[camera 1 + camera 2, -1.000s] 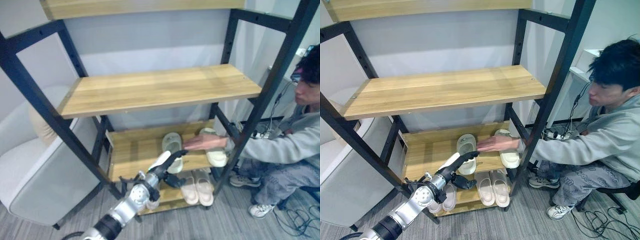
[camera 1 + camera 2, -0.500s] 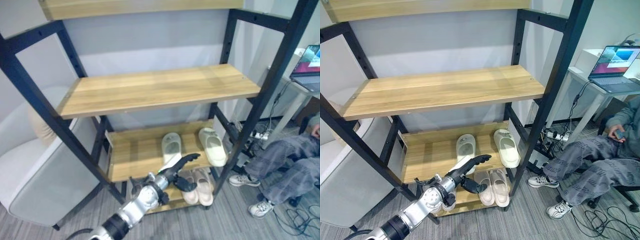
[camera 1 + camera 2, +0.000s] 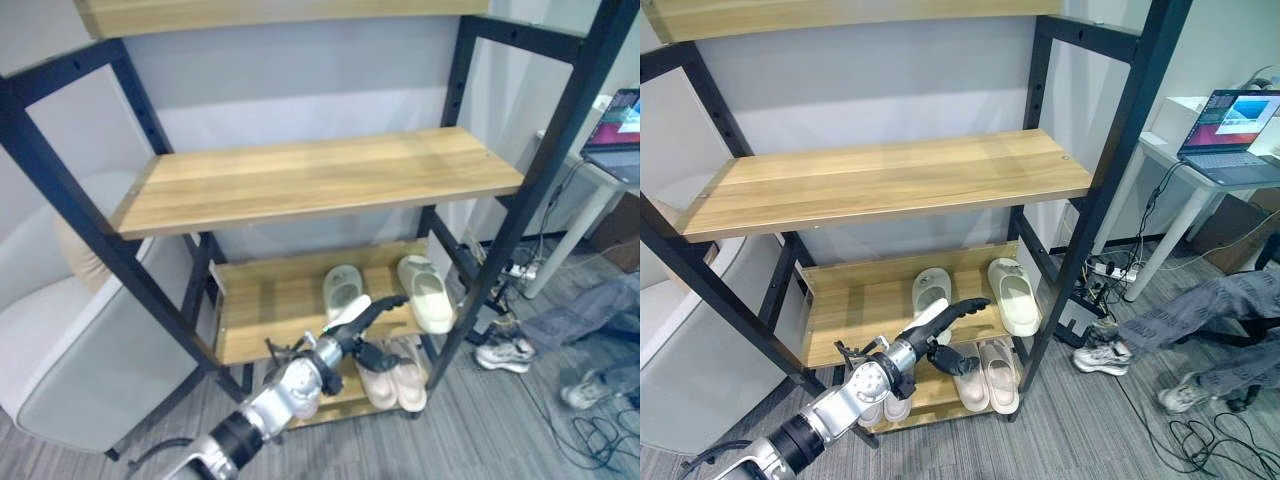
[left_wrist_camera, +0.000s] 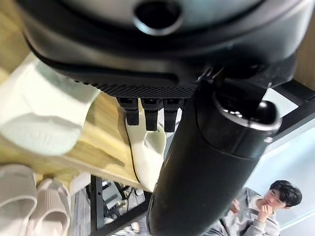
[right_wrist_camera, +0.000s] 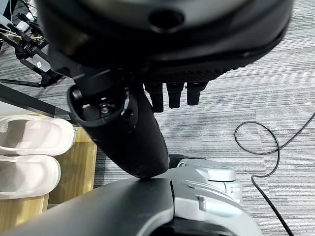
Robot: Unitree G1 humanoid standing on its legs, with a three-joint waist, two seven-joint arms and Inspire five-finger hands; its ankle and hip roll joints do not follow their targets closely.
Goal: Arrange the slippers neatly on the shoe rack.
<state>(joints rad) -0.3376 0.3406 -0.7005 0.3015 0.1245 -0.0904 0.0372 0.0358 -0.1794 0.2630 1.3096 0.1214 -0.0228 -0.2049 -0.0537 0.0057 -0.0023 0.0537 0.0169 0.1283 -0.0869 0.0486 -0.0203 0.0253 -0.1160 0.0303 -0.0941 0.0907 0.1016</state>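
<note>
Two pale green slippers lie toes inward on the rack's second-lowest shelf (image 3: pixel 260 310), one in the middle (image 3: pixel 343 290) and one at the right end (image 3: pixel 425 293), a gap apart. My left hand (image 3: pixel 365 318) is open and empty, its fingers straight, at that shelf's front edge between the two. From the left wrist, the middle slipper (image 4: pixel 39 110) lies close and the right one (image 4: pixel 147 147) sits past the fingers. A beige pair (image 3: pixel 395 372) rests on the bottom shelf, with a whitish pair (image 3: pixel 885 408) partly hidden behind my arm. My right hand (image 5: pixel 128 128) hangs open over the carpet.
The rack's black posts (image 3: pixel 520 210) frame the shelves, and a bare wooden shelf (image 3: pixel 320 175) hangs above. A seated person's legs and shoes (image 3: pixel 1110 355) stretch in at the right, near a white table with a laptop (image 3: pixel 1230 115). A grey armchair (image 3: pixel 60 350) stands left.
The person's hand has left the slippers and the person has drawn back to the right. My left hand has moved right and slightly up along the shelf's front edge.
</note>
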